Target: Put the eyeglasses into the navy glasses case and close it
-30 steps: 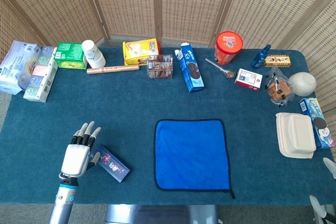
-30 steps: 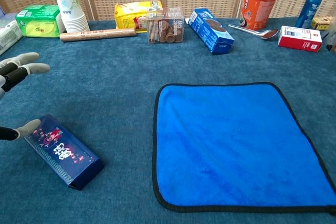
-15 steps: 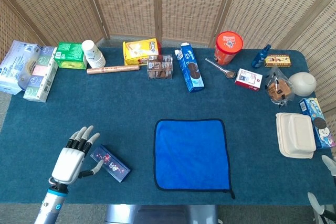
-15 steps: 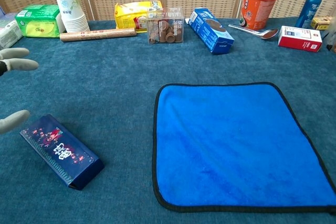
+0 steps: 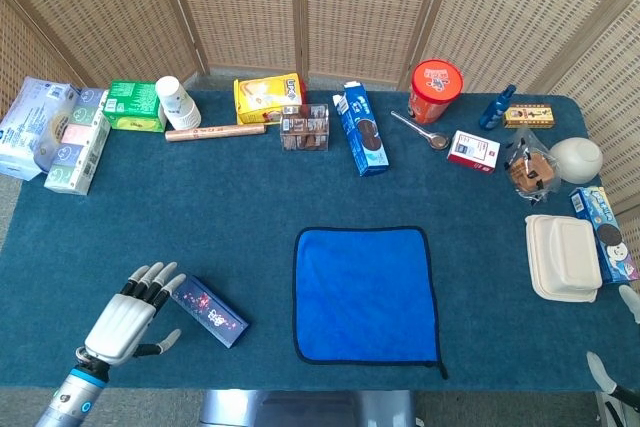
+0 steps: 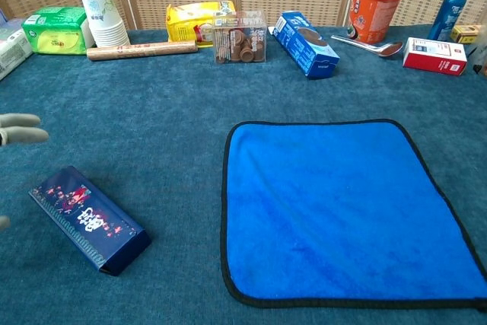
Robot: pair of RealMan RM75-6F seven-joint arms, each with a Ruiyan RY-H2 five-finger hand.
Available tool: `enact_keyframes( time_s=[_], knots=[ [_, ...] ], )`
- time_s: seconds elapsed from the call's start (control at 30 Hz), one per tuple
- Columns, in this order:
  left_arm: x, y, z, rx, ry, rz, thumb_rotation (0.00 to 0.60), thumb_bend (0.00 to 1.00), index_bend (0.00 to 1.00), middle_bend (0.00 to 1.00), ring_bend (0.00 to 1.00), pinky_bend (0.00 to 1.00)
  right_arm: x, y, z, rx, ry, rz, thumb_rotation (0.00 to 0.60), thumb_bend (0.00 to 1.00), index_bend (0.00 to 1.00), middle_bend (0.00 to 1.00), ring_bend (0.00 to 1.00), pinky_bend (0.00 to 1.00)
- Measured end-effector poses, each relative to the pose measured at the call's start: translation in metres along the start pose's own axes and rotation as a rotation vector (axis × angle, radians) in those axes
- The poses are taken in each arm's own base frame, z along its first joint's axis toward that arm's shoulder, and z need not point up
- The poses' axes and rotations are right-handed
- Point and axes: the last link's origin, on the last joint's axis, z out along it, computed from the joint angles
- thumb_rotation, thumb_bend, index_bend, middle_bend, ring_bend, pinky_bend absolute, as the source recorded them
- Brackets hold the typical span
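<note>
Looking down from the head view, we see our left robot hand [image 5: 122, 322] empty, fingers spread, just beside the closed navy glasses case [image 5: 209, 311] near the table's [image 5: 250, 197] front-left edge; the right robot hand is open and empty

From the chest view, the case looks rigid and light; we'd grip across its long sides. No eyeglasses visible
</note>
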Motion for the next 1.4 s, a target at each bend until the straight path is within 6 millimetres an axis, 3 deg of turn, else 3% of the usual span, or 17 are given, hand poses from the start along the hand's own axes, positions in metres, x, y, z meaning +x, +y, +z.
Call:
enact_keyframes(
  time_s=[0.13, 0.3, 0.8, 1.07, 1.23, 1.4],
  knots=[
    [-0.001, 0.001, 0.005, -0.011, -0.039, 0.077, 0.561, 0.28, 0.05, 0.0, 0.0, 0.05, -0.002, -0.004, 0.003, -0.008, 0.002, -0.011, 0.22, 0.35, 0.0, 0.12, 0.0, 0.13],
    [-0.004, 0.008, 0.012, -0.022, -0.025, 0.139, 0.599, 0.28, 0.05, 0.0, 0.0, 0.05, -0.003, -0.006, 0.004, -0.009, -0.007, -0.026, 0.217, 0.35, 0.0, 0.12, 0.0, 0.13],
    [-0.018, 0.027, 0.03, -0.074, 0.007, 0.195, 0.599, 0.28, 0.07, 0.0, 0.0, 0.05, -0.005, -0.008, 0.005, -0.015, -0.061, -0.188, 0.219, 0.35, 0.0, 0.12, 0.0, 0.13],
    [-0.022, 0.035, 0.041, -0.095, -0.01, 0.21, 0.6, 0.28, 0.09, 0.0, 0.0, 0.04, -0.004, -0.011, 0.004, -0.013, -0.062, -0.176, 0.214, 0.35, 0.0, 0.12, 0.0, 0.13],
    [-0.022, 0.041, 0.05, -0.115, -0.01, 0.222, 0.599, 0.28, 0.23, 0.0, 0.0, 0.04, -0.002, -0.01, 0.001, -0.015, -0.05, -0.164, 0.217, 0.35, 0.0, 0.12, 0.0, 0.13],
    [-0.022, 0.045, 0.055, -0.131, -0.003, 0.247, 0.6, 0.28, 0.29, 0.0, 0.0, 0.04, 0.0, -0.009, -0.001, -0.022, -0.039, -0.151, 0.22, 0.35, 0.0, 0.12, 0.0, 0.13]
  ],
)
